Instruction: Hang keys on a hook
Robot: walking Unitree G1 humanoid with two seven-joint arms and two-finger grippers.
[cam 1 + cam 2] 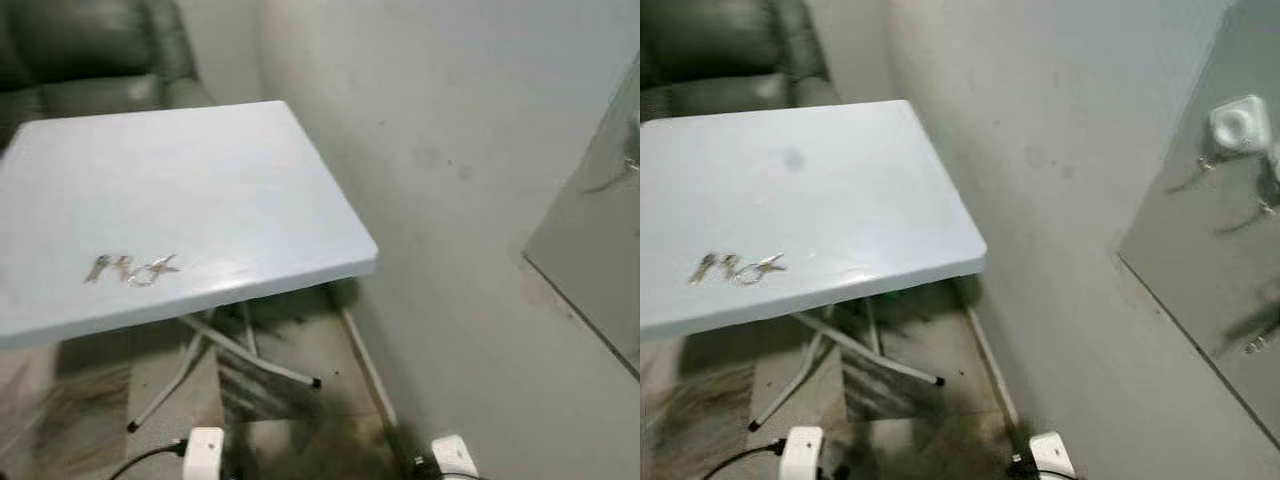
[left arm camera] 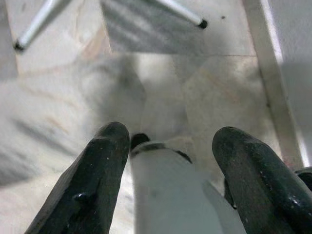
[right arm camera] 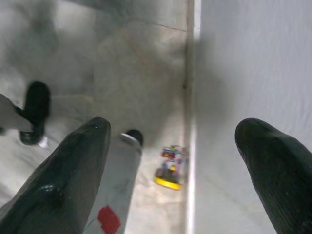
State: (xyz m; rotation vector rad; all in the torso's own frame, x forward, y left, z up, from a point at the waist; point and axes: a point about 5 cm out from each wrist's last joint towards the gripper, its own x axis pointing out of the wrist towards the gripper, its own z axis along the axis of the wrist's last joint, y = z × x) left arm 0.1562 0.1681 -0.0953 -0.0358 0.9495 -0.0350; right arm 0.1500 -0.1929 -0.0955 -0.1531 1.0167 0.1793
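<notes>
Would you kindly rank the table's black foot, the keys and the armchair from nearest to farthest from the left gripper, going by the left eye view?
The left gripper hangs low above the floor, fingers apart.
1. Table foot: on the floor, just ahead to the left.
2. Keys: up on the table, near its front edge.
3. Armchair: behind the table, farthest.

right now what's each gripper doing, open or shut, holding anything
Left gripper: open, holding nothing, hanging over the floor.
Right gripper: open, holding nothing, hanging by the wall.
</notes>
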